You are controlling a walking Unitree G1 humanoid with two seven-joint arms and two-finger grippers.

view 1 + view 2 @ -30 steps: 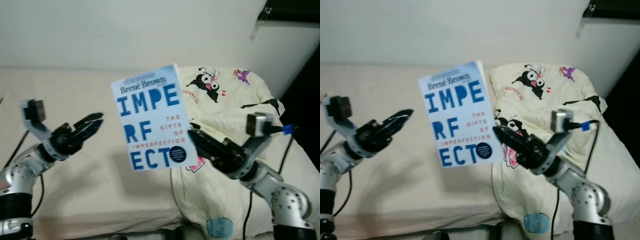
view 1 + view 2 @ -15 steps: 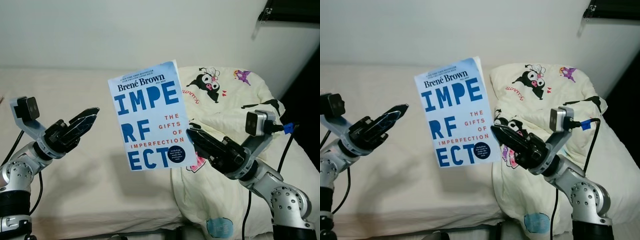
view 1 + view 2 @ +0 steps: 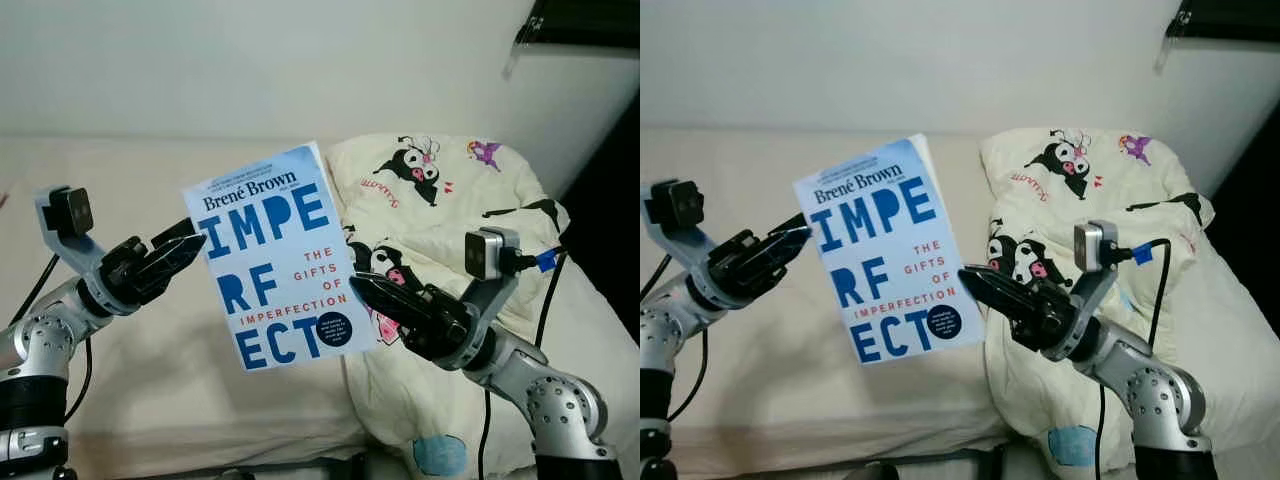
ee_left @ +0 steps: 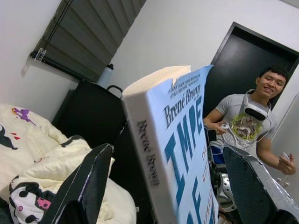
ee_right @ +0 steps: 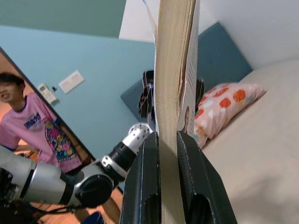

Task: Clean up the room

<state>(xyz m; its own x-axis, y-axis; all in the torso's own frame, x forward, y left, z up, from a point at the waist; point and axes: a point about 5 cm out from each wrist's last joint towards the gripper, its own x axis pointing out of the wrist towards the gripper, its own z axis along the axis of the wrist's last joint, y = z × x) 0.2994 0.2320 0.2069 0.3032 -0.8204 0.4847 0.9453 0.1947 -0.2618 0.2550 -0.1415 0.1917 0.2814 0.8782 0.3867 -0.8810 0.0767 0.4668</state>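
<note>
- The right gripper point(image 3: 365, 290) has its two black fingers point(image 5: 189, 175) clamped on the right-hand edge of a blue-and-white book point(image 3: 280, 265), holding it upright in the air above the bed point(image 3: 150, 350).
- The left gripper point(image 3: 185, 245) has its fingers spread apart on either side of the book's spine edge, gripping nothing.
- Beside the book, a cartoon-print duvet point(image 3: 450, 200) lies bunched toward the bed's right edge.
- A person in a grey shirt point(image 4: 247, 121) stands by a dark doorway; another person in pink point(image 5: 32, 126) stands near a blue wall.

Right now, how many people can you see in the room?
2. One person in a grey shirt stands by the dark doorway, seen past the book; another person in a pink shirt stands by the blue wall. More may be hidden.
</note>
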